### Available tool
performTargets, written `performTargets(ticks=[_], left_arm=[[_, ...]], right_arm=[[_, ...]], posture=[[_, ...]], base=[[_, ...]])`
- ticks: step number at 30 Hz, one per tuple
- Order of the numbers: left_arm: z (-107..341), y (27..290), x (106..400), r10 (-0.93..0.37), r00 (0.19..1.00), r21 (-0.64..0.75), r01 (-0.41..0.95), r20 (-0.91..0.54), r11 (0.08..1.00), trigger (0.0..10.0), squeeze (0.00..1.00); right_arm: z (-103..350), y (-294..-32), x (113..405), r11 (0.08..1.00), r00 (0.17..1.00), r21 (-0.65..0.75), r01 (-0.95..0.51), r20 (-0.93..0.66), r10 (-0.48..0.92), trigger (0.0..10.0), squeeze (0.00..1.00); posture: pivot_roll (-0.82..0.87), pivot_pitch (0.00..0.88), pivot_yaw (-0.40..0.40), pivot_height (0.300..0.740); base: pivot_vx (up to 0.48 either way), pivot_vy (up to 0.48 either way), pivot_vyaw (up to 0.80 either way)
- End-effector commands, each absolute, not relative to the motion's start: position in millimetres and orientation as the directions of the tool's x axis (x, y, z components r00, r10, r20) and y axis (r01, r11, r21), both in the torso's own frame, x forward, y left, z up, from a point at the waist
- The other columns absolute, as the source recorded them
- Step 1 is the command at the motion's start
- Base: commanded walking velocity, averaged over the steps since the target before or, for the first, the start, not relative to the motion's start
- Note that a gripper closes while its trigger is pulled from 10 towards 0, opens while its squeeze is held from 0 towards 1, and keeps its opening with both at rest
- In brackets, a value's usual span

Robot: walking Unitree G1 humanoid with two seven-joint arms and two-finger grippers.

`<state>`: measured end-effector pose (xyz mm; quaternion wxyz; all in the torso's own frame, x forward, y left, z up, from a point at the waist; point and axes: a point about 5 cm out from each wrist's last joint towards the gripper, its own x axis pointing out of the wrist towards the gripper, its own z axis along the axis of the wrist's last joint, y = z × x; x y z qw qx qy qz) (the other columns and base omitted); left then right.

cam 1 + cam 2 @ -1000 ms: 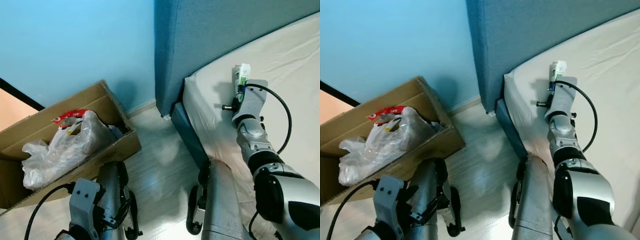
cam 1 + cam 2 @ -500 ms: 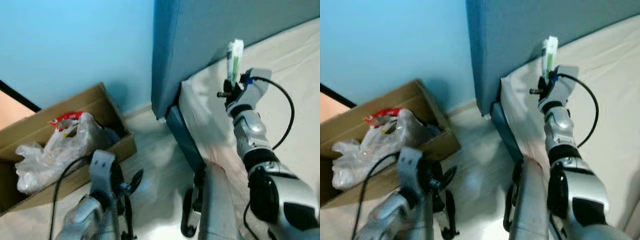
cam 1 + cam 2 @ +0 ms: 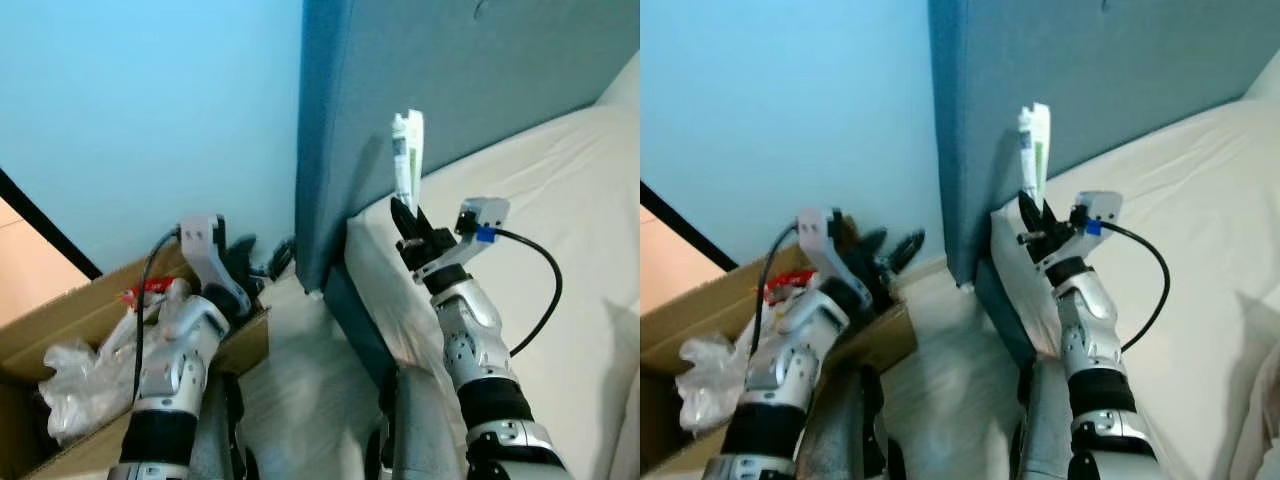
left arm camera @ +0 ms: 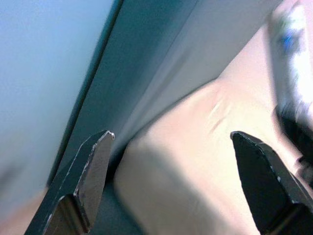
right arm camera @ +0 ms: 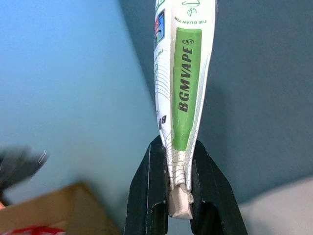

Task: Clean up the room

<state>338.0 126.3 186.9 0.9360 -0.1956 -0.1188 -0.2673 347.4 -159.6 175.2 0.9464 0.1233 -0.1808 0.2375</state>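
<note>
The light blue wall (image 3: 140,110) takes the whole upper left of the head views, and beside it, from top centre across to the upper right, stands the dark teal headboard (image 3: 480,90) of the bed. Below the headboard the cream mattress (image 3: 570,230) spreads over the right half of the frame, its near corner at the centre, with pale wooden floor (image 3: 300,370) showing at the bottom centre just left of the bed's base. At the lower left sits an open cardboard box (image 3: 60,330) against the wall, holding a crumpled clear plastic bag (image 3: 75,385) and a bit of red packaging (image 3: 150,290) near its far edge. The left arm rises from the bottom left over the box, and the left pincer (image 3: 262,258) sits at centre left of the frame, next to the headboard's edge; in its wrist view the two black fingers (image 4: 93,171) stand wide apart with nothing between them, looking at the mattress corner and the headboard. The right arm comes up from the bottom right, a black cable (image 3: 540,290) looping off its wrist, and the right pincer (image 3: 408,222) is raised above the mattress corner at the centre of the frame. It is clamped on the bottom end of a white and green tube (image 3: 406,165), which stands upright in front of the headboard; the right wrist view shows the tube's crimped end pinched between both fingers (image 5: 146,191), with black lettering on a green band running along its side.
</note>
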Motion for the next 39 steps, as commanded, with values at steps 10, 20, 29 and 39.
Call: performTargets(ticks=[10,20,29,39], left_arm=[[223,123,337,-0.553,0.660,-0.247,0.727,0.509,0.641,10.0,0.00],[244,117,334,-0.634,0.512,-0.195,0.842,0.580,0.502,10.0,1.00],[249,105,333,-0.675,0.439,-0.166,0.887,0.593,0.431,10.0,0.00],[239,87,313,-0.758,0.258,-0.155,0.966,0.600,0.206,10.0,0.00]], right_arm=[[174,-146,319,0.699,0.660,0.005,-0.715,0.332,0.674,0.0,0.00],[182,-152,315,0.725,0.676,-0.024,-0.689,0.342,0.653,0.0,0.00],[201,-142,320,0.711,0.640,-0.013,-0.703,0.423,0.641,0.0,0.00],[223,-113,301,0.483,0.425,0.045,-0.874,0.551,0.718,0.0,0.00]], posture=[[-0.08,0.026,0.006,0.550],[-0.10,0.004,0.030,0.550],[-0.10,0.000,0.039,0.550],[-0.11,0.000,0.038,0.550]], base=[[0.000,0.000,0.00],[0.000,0.000,0.00],[0.000,0.000,0.00],[0.000,0.000,0.00]])
